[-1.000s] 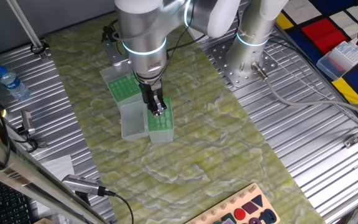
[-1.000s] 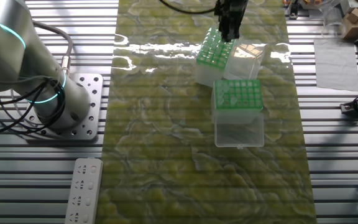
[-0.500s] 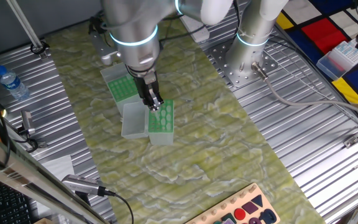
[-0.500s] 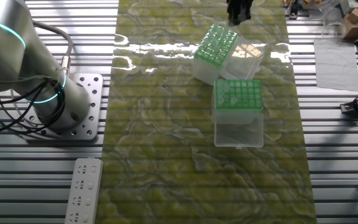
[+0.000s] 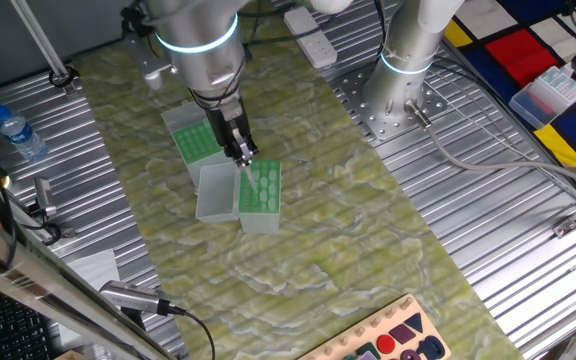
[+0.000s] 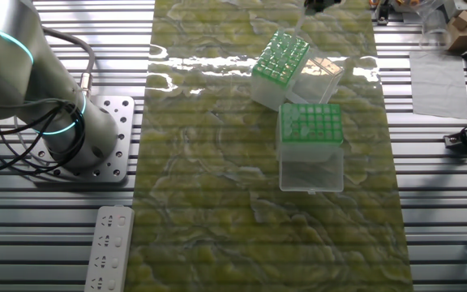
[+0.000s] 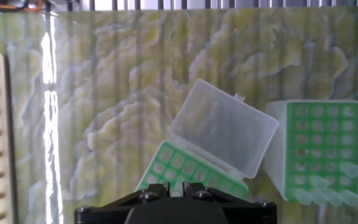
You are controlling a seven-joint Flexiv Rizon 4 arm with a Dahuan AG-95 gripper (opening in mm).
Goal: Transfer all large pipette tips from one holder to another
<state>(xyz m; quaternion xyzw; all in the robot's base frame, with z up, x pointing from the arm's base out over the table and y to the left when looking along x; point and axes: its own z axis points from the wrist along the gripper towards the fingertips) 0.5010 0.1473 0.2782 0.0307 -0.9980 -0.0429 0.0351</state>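
Note:
Two holders stand on the green mat. One has an open clear lid (image 5: 214,192) and a grid of pale large pipette tips (image 5: 261,187) (image 6: 283,58) (image 7: 188,169). The other holder (image 5: 196,143) (image 6: 310,126) (image 7: 321,148) shows a darker green rack with a few tips along one edge (image 7: 328,190). My gripper (image 5: 243,153) (image 7: 179,186) hangs above the lidded holder, between the two racks. It is shut on a pale pipette tip (image 5: 251,176) that points down. In the other fixed view the gripper (image 6: 318,4) is only just visible at the top edge.
A water bottle (image 5: 17,133) stands at the left on the metal table. A second arm's base (image 5: 405,70) stands at the back right, near a clear box (image 5: 553,92). A board with coloured shapes (image 5: 398,340) sits at the front. A power strip (image 6: 109,247) lies near the arm's base.
The gripper has risen out of the lidded holder and moved up and back toward the other rack, carrying one tip. Both holders stayed put.

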